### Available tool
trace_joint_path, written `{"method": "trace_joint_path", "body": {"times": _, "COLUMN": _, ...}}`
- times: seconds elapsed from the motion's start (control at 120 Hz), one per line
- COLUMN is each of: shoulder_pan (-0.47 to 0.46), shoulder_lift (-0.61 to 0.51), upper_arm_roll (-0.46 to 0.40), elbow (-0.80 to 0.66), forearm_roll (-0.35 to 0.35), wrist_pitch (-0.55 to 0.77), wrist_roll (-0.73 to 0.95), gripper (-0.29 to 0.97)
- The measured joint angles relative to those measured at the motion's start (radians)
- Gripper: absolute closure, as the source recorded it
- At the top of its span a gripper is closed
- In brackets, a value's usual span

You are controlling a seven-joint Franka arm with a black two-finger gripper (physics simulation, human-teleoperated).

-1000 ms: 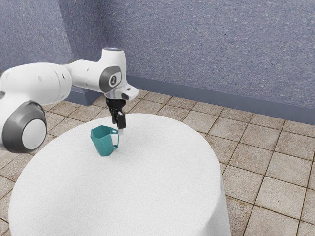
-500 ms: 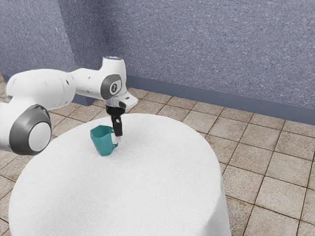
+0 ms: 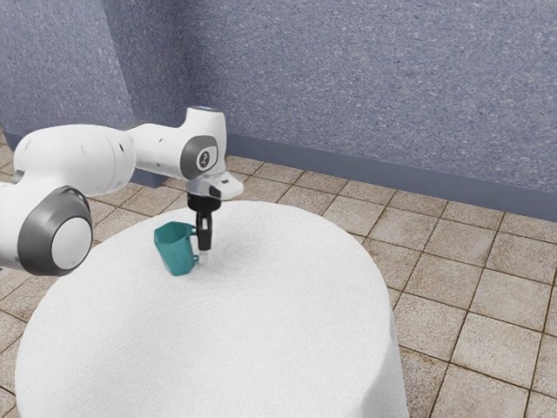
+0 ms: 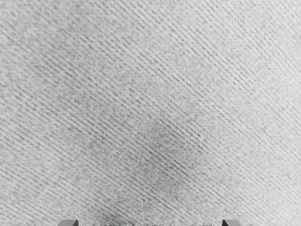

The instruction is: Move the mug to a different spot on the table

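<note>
Jaws stand apart, low over the surface (image 3: 287,313). The mug (image 3: 176,250) sits just beside them, touching or nearly so. Judgement: centre its handle between the jaws before closing, or it may tip.

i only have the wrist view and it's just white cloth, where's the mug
Observer: The teal mug is on the round white table, right beside the pincer, on the exterior view's left of it.
Operator: is the pincer above it or down next to it
Observer: Down next to it, with its tip level with the mug's body.
Operator: mug upright
Observer: Its opening faces up. I cannot tell whether its base rests on the table.
</note>
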Motion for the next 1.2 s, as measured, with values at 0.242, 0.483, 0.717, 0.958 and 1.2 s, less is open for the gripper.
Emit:
{"method": "trace_joint_path", "body": {"times": 0.242, "shoulder_pan": 0.000, "shoulder_lift": 0.000, "upper_arm_roll": -0.019, "elbow": 0.003, "forearm_roll": 0.054, "wrist_pitch": -0.038, "wrist_roll": 0.015, "gripper": 0.46}}
{"method": "trace_joint_path", "body": {"times": 0.483, "shoulder_pan": -0.005, "shoulder_lift": -0.001, "upper_arm_roll": -0.025, "elbow": 0.004, "forearm_roll": 0.089, "wrist_pitch": -0.050, "wrist_roll": 0.025, "gripper": 0.57}}
{"method": "trace_joint_path", "body": {"times": 0.717, "shoulder_pan": -0.033, "shoulder_lift": -0.009, "upper_arm_roll": -0.022, "elbow": -0.001, "forearm_roll": 0.175, "wrist_pitch": -0.032, "wrist_roll": 0.017, "gripper": 0.62}}
{"method": "trace_joint_path", "body": {"times": 0.958, "shoulder_pan": -0.111, "shoulder_lift": -0.105, "upper_arm_roll": 0.019, "elbow": -0.091, "forearm_roll": 0.240, "wrist_pitch": -0.011, "wrist_roll": -0.020, "gripper": 0.66}}
{"method": "trace_joint_path", "body": {"times": 1.2, "shoulder_pan": -0.289, "shoulder_lift": -0.216, "upper_arm_roll": 0.123, "elbow": -0.287, "forearm_roll": 0.254, "wrist_pitch": 0.049, "wrist_roll": -0.075, "gripper": 0.78}}
